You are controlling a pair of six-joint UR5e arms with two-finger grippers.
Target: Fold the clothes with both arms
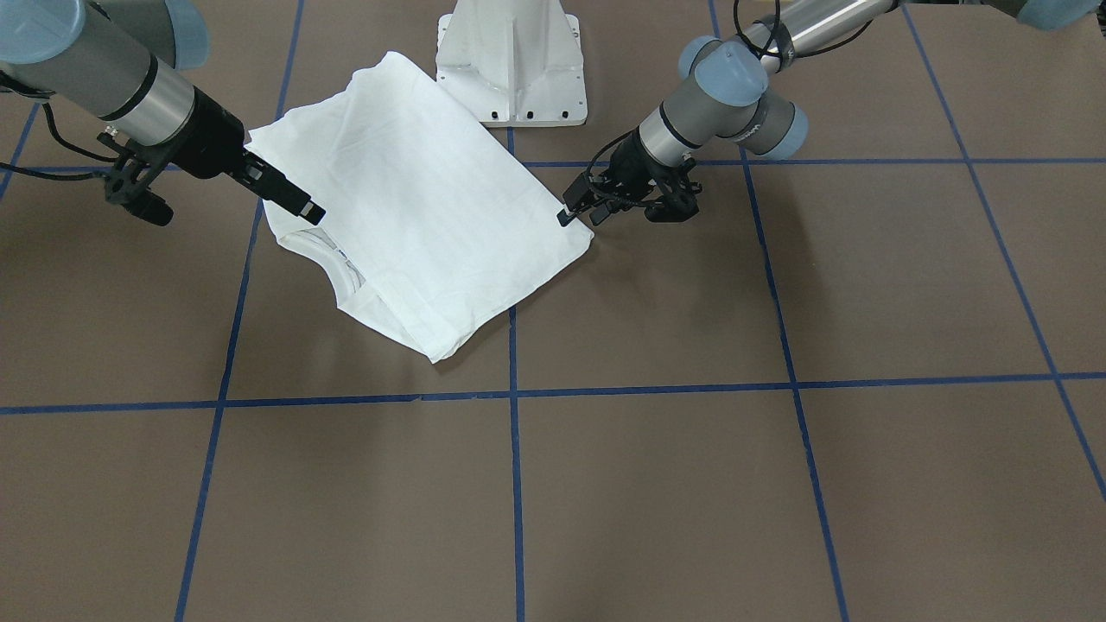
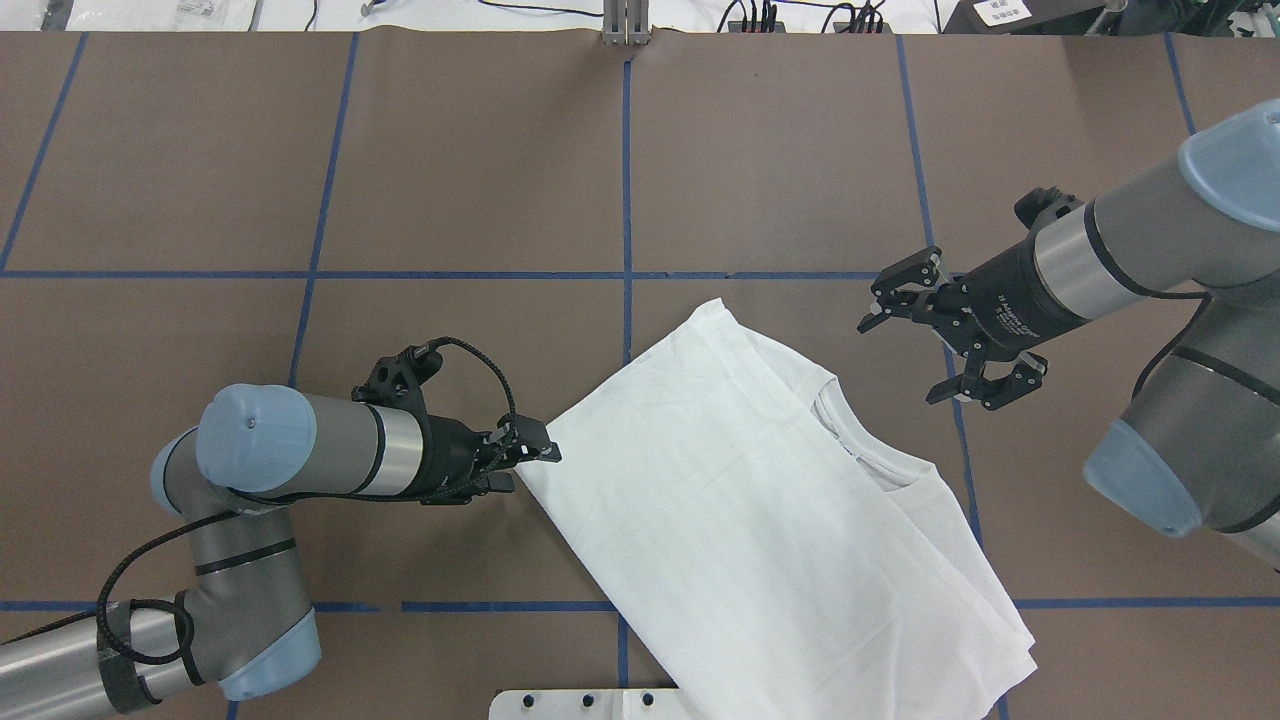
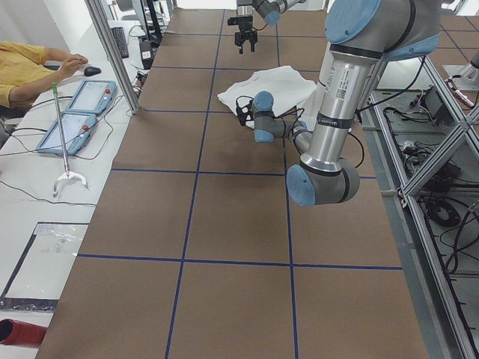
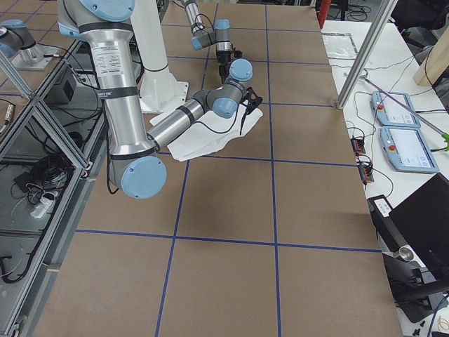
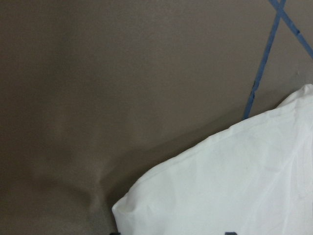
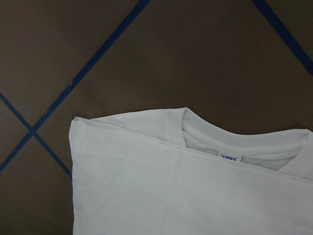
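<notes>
Two claws: L claw [image 2: 535, 455] low at the shirt's side corner; R claw [image 2: 905, 358] up in the air off the collar end.
Shirt: white T-shirt [image 2: 760, 500], already folded to a rough rectangle, sleeves tucked out of sight. Lies skewed on the table [image 2: 300, 150], close to the robot-side edge, approx mid-way along it. One corner runs just beside the pedestal [image 1: 510, 60].
Collar: collar [image 6: 244, 142] w/ neck label [image 6: 231, 157] shows at the end facing R claw, peeking from under the top layer. No print visible.
L claw state: fingers are still mostly open and touch the cloth at the corner. Cloth isn't pinched btwn them yet; the wrist cam only shows the corner right below me.
R claw state: wide, nothing in it, clear of the cloth, pointing toward the collar end.
Step, my read: mid-task. Body fold looks done; I'm setting up grips for another fold, prob. halving the rectangle.
Next move needs: with R claw staying up, L claw closing on its corner, catching all layers, not just the top one. L claw needs a sure pinch on its corner. Then L claw drags the shirt.
Risk: layers slipping apart in the drag; the collar end bunching.
</notes>
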